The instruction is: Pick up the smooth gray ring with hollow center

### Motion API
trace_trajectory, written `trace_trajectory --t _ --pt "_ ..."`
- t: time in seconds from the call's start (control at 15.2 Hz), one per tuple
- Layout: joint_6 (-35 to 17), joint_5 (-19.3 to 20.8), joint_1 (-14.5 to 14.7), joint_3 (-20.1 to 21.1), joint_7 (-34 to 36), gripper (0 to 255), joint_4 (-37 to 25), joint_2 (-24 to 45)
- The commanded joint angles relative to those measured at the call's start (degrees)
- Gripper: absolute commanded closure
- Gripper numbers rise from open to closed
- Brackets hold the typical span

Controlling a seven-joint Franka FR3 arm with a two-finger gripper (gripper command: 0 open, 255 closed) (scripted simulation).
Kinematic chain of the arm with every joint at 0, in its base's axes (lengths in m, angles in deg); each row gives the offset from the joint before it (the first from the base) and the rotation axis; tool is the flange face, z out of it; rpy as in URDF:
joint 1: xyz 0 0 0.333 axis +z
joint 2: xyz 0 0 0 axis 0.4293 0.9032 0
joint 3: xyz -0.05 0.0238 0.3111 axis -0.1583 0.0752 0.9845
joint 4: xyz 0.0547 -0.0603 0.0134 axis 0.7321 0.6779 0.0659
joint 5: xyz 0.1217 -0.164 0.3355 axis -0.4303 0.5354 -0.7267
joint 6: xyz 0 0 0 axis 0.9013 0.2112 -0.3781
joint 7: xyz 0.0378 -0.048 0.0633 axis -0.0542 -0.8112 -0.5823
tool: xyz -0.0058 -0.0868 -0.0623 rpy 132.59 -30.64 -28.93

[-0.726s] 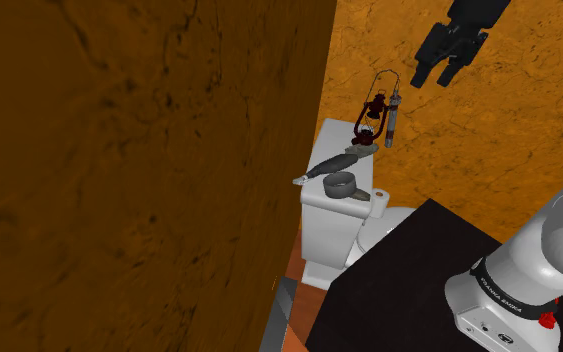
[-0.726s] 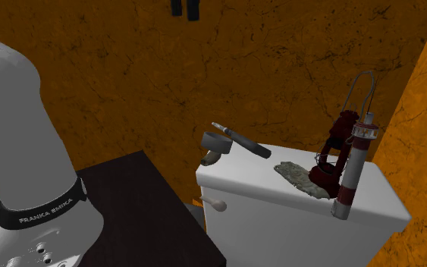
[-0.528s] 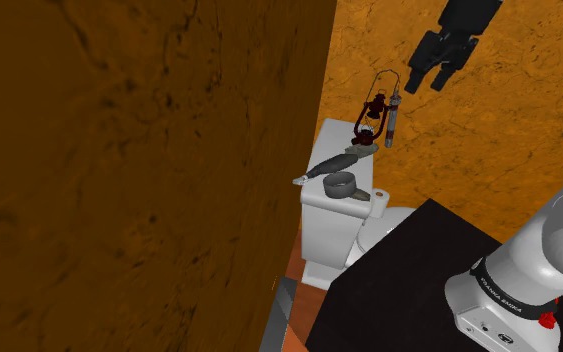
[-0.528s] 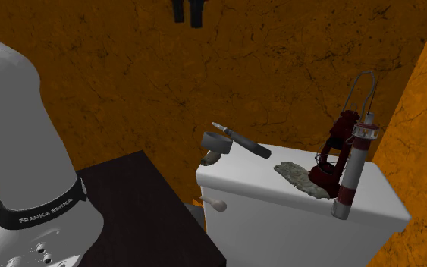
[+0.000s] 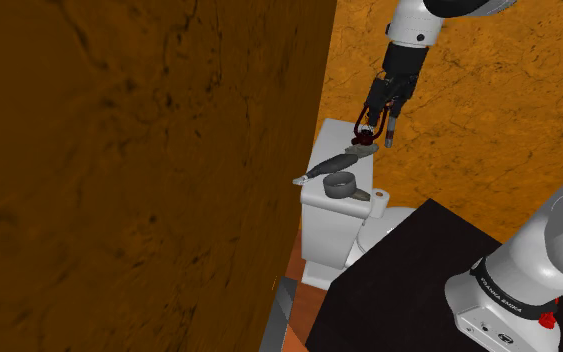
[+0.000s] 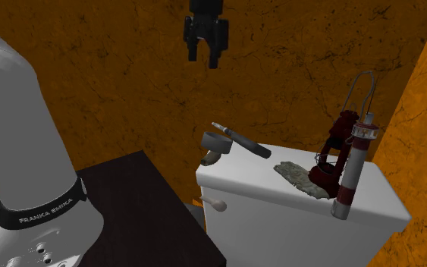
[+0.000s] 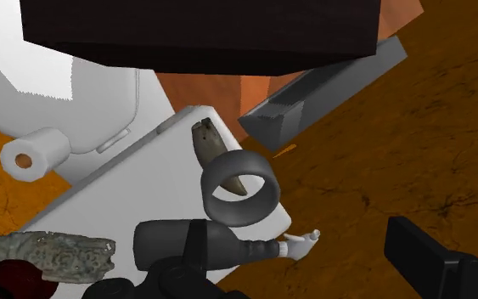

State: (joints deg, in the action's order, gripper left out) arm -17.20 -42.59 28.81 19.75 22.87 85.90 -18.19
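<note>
The gray ring (image 7: 241,188) with a hollow middle lies at the end corner of the white toilet tank lid (image 6: 280,201), partly past its edge. It also shows as the ring (image 5: 341,185) and the ring (image 6: 217,141). A small brown horn-shaped piece (image 7: 205,140) lies beside it. My black gripper (image 6: 202,60) hangs open well above the lid, with nothing between its fingers. In the shoulder view the gripper (image 5: 377,122) stands in front of the red lantern. In the wrist view the gripper (image 7: 313,272) is spread wide, and the ring lies ahead of it.
On the lid lie a dark pen-like tool (image 6: 242,141), a rough grey lump (image 6: 299,176), a red lantern (image 6: 339,148) and a red-and-white tube (image 6: 353,174). A brown wall (image 5: 139,170) fills the shoulder view's left. The black stand (image 5: 409,290) is close by. A paper roll (image 7: 35,153) sits below.
The gripper has come down from the top of both exterior views toward the tank, moving to the shoulder view's left. The things on the lid have not moved.
</note>
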Motion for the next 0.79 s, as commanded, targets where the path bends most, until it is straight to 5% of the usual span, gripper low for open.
trace_trajectory --t 0.0,0.73 --pt "-2.23 0.21 0.77 0.4 -1.28 0 0.0 4.21" --pt "-11.13 2.66 3.99 3.02 -6.85 0 -4.98 28.63"
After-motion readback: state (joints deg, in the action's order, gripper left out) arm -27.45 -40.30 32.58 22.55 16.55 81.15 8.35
